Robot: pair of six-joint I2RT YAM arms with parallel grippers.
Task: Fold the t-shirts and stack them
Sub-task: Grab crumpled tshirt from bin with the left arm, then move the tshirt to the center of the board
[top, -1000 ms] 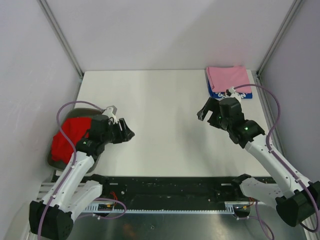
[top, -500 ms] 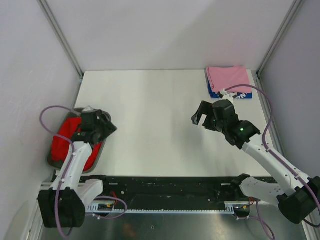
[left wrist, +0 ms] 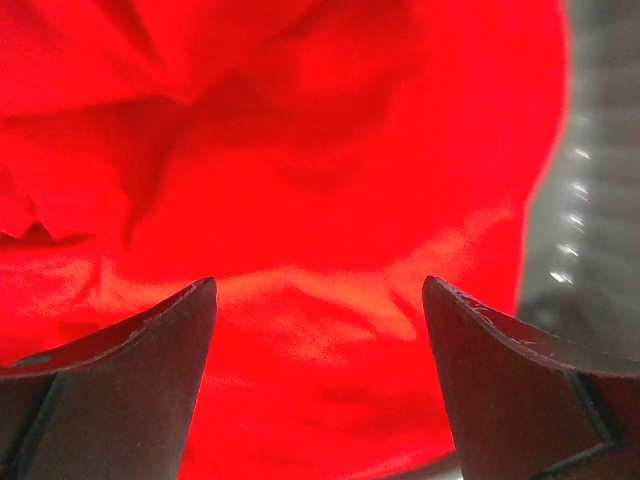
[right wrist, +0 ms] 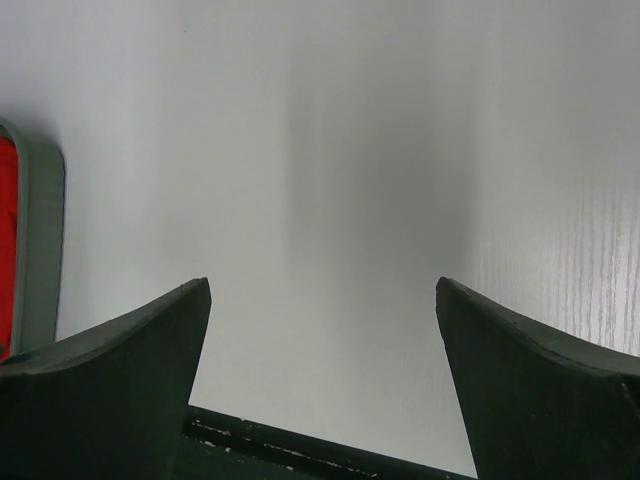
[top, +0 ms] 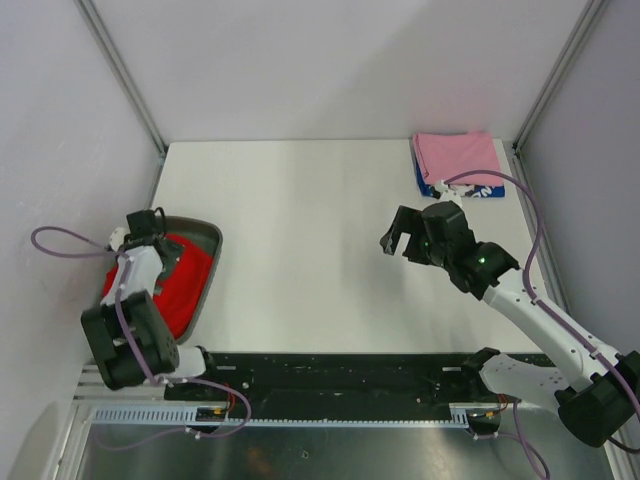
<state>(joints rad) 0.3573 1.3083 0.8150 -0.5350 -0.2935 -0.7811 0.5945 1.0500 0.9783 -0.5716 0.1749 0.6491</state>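
1. Largest hazard: the left gripper (top: 148, 238) hangs wide open over the bunched red t-shirt (top: 178, 278), which lies heaped in the grey-green tray (top: 213, 243) directly beneath it. A close here could catch several layers at once, or only a thin ridge, so the shirt may rise as a wad or slip free.
2. Second hazard: the tray's wall (left wrist: 600, 190) sits just to one side of the left fingers (left wrist: 130, 370). If cloth snags on it, a lift could drag the tray along.
3. Smaller hazard: the folded pink t-shirt (top: 458, 155), resting on the blue t-shirt (top: 492, 190), lies beyond the right gripper (top: 395, 232). A loose swing of that arm could knock the stack askew.
4. Left gripper (left wrist: 315, 290): released, jaws spread wide, nothing held. Red cloth (left wrist: 300, 150) fills the gap below, and whether the tips touch it cannot be told.
5. Right gripper (right wrist: 320, 285): released, jaws spread wide, empty, with only bare table (right wrist: 330, 150) beneath it.
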